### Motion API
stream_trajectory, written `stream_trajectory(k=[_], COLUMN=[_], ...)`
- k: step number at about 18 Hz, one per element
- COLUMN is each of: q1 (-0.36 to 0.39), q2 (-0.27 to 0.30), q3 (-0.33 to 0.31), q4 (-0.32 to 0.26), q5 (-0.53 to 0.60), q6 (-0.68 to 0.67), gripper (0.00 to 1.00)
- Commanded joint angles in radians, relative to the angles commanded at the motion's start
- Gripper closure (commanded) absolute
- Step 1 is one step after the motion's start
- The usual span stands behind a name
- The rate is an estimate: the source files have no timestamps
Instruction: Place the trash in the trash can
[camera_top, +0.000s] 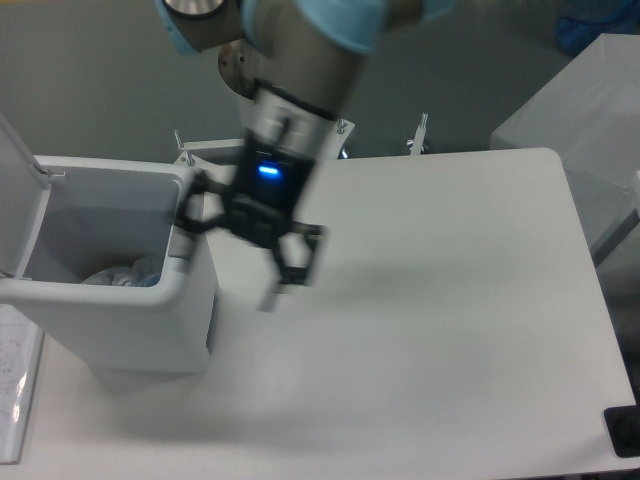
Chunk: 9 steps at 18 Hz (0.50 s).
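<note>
The trash can (125, 325) stands at the table's left edge with its lid (18, 205) flipped up on the far left. Inside it, low against the front wall, lies the trash (120, 275), a crumpled pale and bluish heap; I cannot tell the single items apart. My gripper (235, 255) hangs blurred over the table just right of the can's right wall. Its fingers (288, 270) are spread wide and nothing is between them.
A printed sheet (15, 390) lies at the front left corner beside the can. A black object (625, 430) sits at the table's front right edge. A grey box (585, 110) stands off the table at the right. The arm's base (300, 120) is behind the table.
</note>
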<state>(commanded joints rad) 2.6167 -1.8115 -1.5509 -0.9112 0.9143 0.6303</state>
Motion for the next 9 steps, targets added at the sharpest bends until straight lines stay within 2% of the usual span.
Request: stream_trajectory(k=[5, 9], q1=[0.117, 0.187], q2=[-0.081, -0.140], q3=[0.027, 0.122], q4=[0.002, -0.005], q5=[0.002, 0.003], q6=[0.054, 0.071], gripper=[0.00, 0.00])
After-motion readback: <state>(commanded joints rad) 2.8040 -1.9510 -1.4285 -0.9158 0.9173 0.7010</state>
